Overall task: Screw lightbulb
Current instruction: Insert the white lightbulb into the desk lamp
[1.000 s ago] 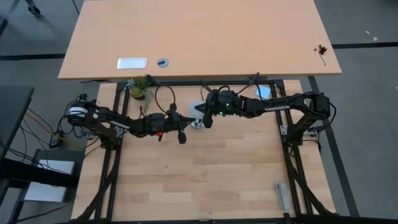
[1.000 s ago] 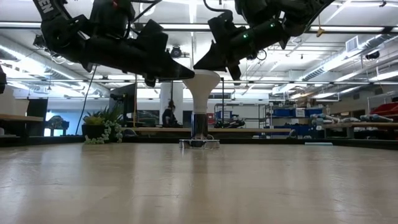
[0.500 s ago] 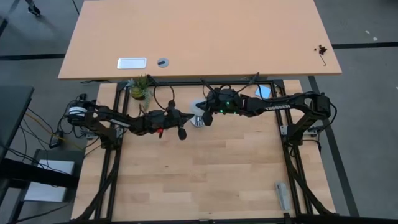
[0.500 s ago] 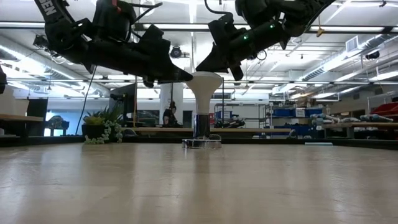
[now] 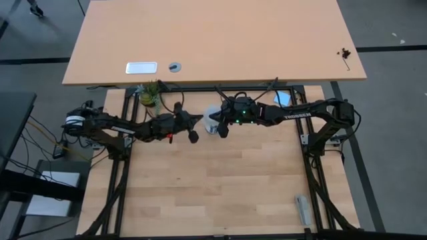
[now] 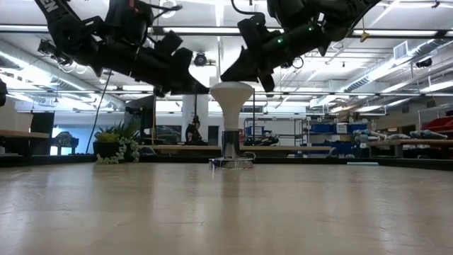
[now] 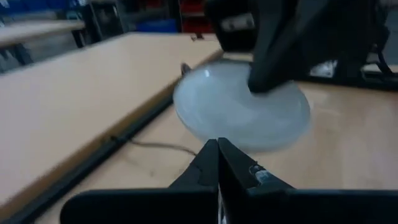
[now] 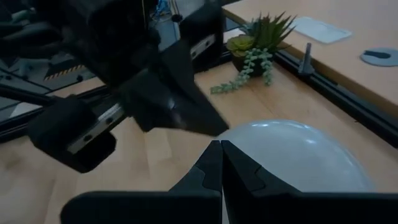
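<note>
While the lightbulb (image 6: 232, 94) stands upright with its narrow base down in the silver socket (image 6: 230, 160) on the counter (image 6: 226, 212), both sets of jaws are clenched to a point and neither grasps anything. The left gripper (image 6: 200, 85) has its tip just beside the globe on one side, and the right gripper (image 6: 231, 74) presses in from the opposite side, near the globe's upper edge (whether either actually touches the glass cannot be told).

The risk, as I judge it, lies in turning a smooth round globe with closed tips instead of a true grip. They could skid off the glass, so the thread never advances. A sideways shove could tilt the bulb, cross the thread, or slide the loose socket across the counter.
</note>
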You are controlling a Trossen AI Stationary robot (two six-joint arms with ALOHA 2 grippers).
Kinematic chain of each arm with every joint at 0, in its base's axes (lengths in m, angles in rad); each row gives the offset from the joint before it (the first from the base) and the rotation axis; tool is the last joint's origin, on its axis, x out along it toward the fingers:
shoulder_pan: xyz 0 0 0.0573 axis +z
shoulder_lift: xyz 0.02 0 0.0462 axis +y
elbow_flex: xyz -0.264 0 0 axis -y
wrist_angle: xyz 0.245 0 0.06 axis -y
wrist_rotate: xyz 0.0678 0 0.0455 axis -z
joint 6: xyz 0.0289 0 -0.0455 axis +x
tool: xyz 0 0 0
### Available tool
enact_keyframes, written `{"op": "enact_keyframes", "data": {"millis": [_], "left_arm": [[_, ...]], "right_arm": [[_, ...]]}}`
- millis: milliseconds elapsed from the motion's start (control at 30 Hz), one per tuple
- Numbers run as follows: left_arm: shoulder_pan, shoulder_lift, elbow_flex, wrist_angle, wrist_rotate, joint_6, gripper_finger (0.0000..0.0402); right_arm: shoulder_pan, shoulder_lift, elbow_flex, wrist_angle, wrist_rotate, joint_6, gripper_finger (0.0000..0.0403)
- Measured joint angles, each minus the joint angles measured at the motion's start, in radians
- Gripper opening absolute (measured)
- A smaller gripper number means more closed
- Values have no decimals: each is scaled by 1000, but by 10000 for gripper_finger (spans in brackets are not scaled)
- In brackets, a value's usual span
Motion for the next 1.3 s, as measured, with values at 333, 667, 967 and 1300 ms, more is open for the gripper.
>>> {"op": "enact_keyframes", "data": {"millis": [333, 667, 967, 1300], "left_arm": [[49, 97, 0, -42, 45, -54, 3], [144, 305, 40, 88, 213, -81, 3], [146, 466, 150, 8, 263, -81, 3], [116, 487, 167, -12, 310, -86, 3]], "right_arm": [[-7, 0, 0, 4, 0, 0, 8], [-9, 1, -1, 21, -24, 1, 8], [-19, 0, -1, 19, -38, 2, 8], [-18, -1, 0, 1, -50, 2, 8]]}}
